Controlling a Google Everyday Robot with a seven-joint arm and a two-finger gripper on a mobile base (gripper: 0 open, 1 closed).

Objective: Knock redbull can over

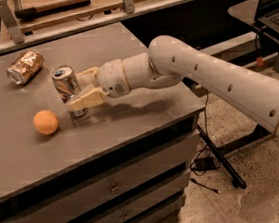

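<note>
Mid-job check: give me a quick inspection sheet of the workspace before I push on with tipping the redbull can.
Surface: grey table top, flat, on a cabinet with drawers.
Job's things: redbull can standing roughly upright, not yet knocked over.
Clutter: gold-brown can lying on its side at the back left; orange ball in front and left of the redbull can, apart from it.
Grippers: gripper at the redbull can, open, one finger behind the can, the other across its lower front.
Cables: black cable and adapter on the floor beside the cabinet.
Surroundings: laptop on a desk at the right; black stand leg on the floor.
</note>
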